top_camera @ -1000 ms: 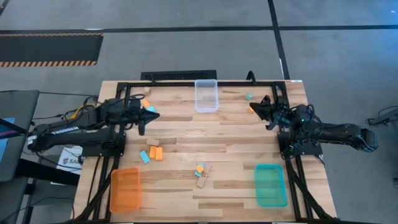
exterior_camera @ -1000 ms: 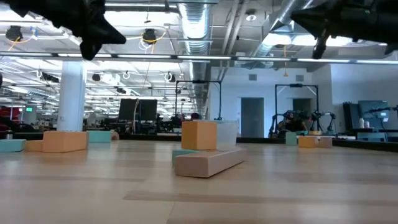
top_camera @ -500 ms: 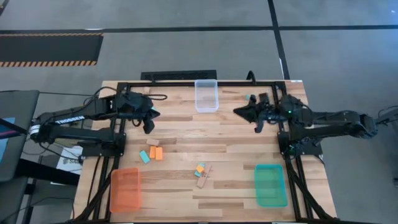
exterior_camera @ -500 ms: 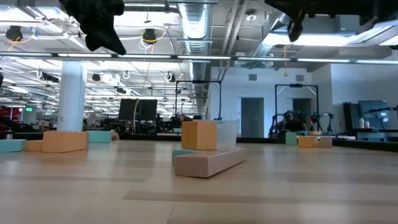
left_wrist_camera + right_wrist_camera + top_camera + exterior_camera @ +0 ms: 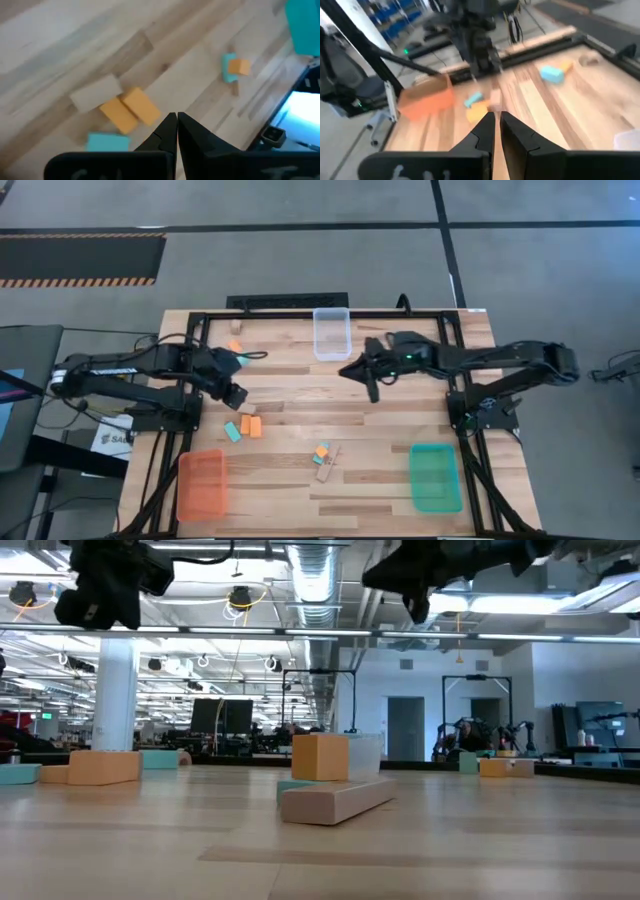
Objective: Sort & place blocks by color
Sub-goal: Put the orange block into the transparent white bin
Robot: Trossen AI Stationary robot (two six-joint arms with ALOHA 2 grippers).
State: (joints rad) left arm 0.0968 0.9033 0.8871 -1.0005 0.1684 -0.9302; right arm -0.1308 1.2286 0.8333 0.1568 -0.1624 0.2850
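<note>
The left pincer (image 5: 237, 395) hangs with fingers pressed together, empty, above the bench (image 5: 380, 430), just beside a cluster of blocks — two orange blocks (image 5: 251, 425), a tan block (image 5: 246, 408) and a teal block (image 5: 232, 432). The right pincer (image 5: 352, 370) hovers mid-bench near the clear tray (image 5: 332, 333), fingers narrowed to a slit and holding nothing. More blocks (image 5: 324, 458) lie between the orange tray (image 5: 201, 484) and teal tray (image 5: 435, 477).

Your wooden table (image 5: 380, 430) carries three trays: a clear tray (image 5: 332, 333) at the far edge, an orange tray (image 5: 201, 484) near left, a teal tray (image 5: 435, 477) near right. The blocks (image 5: 244, 423) lie scattered left of centre, with another cluster (image 5: 325, 459) near the middle.
</note>
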